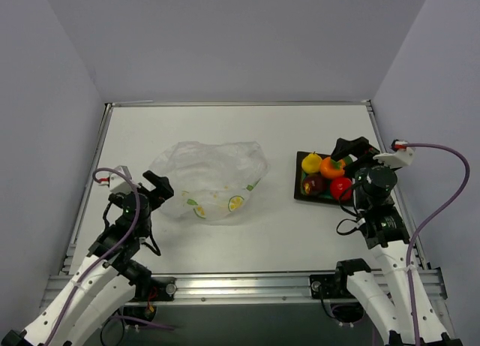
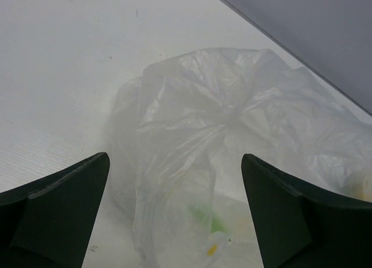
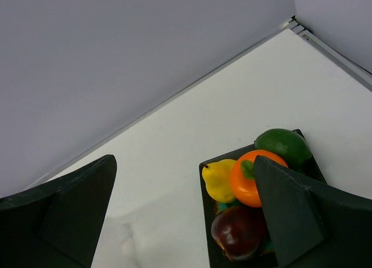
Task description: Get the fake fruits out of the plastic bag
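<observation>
Left gripper (image 2: pixel 174 157): spread wide, holding nothing, plastic bag (image 2: pixel 232 134) just ahead of fingers, contents blurry. Right gripper (image 3: pixel 185 158): agape, empty; yellow fruit (image 3: pixel 219 179), orange fruit (image 3: pixel 251 178), maroon fruit (image 3: pixel 238 232) on tray (image 3: pixel 206 215) beside one finger; red fruit (image 1: pixel 341 187) visible only from overhead.

My white worktop (image 1: pixel 225 132) carries a dark square tray (image 1: pixel 299 191) with a teal centre, near its right edge. A silver metal rail (image 1: pixel 240 286) runs along the near edge, and plain grey walls (image 1: pixel 240 38) enclose the other three sides.
</observation>
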### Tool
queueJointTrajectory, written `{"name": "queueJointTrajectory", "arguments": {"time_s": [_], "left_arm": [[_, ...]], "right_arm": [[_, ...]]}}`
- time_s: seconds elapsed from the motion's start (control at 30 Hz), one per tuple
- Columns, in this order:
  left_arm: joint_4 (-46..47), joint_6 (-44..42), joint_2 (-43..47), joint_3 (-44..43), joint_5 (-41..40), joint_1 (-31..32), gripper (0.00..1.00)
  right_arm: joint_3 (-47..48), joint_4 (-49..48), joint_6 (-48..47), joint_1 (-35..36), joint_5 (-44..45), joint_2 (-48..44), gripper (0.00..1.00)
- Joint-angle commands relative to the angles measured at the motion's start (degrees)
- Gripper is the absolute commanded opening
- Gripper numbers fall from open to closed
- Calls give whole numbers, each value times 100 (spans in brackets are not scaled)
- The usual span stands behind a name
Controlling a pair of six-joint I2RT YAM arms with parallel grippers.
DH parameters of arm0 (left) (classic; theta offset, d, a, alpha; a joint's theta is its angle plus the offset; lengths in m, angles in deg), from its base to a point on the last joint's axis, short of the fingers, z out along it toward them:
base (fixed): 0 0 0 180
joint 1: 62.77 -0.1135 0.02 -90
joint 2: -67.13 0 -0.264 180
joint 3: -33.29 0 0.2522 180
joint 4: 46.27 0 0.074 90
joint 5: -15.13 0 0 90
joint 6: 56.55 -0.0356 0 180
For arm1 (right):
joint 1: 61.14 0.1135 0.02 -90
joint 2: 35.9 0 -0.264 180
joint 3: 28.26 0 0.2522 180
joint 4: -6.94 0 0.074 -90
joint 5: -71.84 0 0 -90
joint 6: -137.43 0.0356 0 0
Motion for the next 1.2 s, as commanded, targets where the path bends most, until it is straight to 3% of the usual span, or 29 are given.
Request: {"name": "queueJointTrajectory", "arguments": {"time_s": [0.0, 0.4, 0.6, 0.87, 1.17], "left_arm": [[-468, 27, 193, -707, -182, -30, 96], [-1619, -1272, 659, -2876, 186, -30, 94], [-1884, -2125, 773, -3476, 574, -30, 94], [-1893, -2363, 782, -3407, 618, -30, 94], [-1849, -2363, 967, -3028, 600, -30, 94]], "right_arm": [[322, 216, -90, -19, -115, -184, 100], [981, 673, 24, -19, -185, -870, 100], [1201, 753, -2, -19, -80, -1327, 100], [1307, 744, -143, -19, 149, -1679, 100], [1263, 726, -99, -19, 61, -1460, 100]]}}
